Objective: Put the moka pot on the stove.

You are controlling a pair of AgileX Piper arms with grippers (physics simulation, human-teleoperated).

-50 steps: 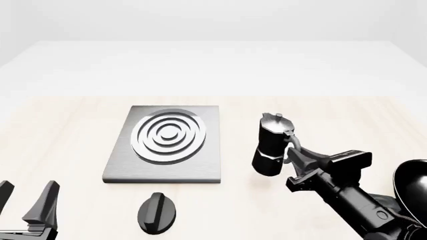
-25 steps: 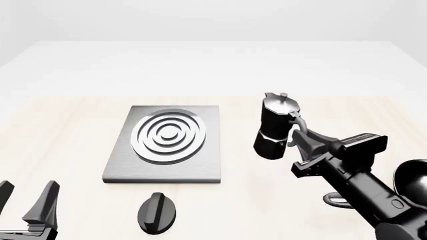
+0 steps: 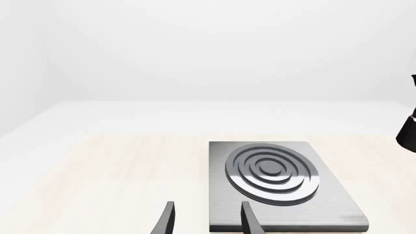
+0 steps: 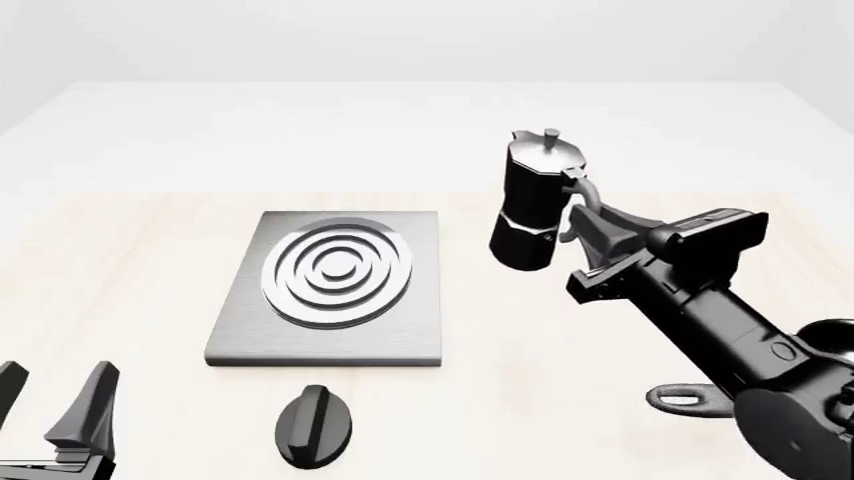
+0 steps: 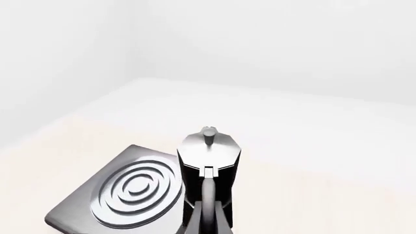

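Since the earlier frames the moka pot [image 4: 537,203] has risen and shifted left toward the stove [image 4: 334,286]. Front view: right claw [image 4: 577,215] pinches its handle, pot airborne above the counter [image 4: 134,260], arm angled up-left. Left claw [image 3: 204,219] sits spread, idle. Right wrist view: pot upright beside stove rings.

Ahead of you, the left gripper [image 3: 206,220] shows only its two dark fingertips [image 3: 167,219], held apart with pale table [image 3: 97,180] between them. Just beyond the fingertips, and off toward one finger's side, lies the stove [image 3: 325,195], a flat grey plate with raised concentric silver rings. Your nearer fingertip overlaps its closest edge. Far out past the stove, a dark sliver of the moka pot [image 3: 409,134] is cut off by the frame.
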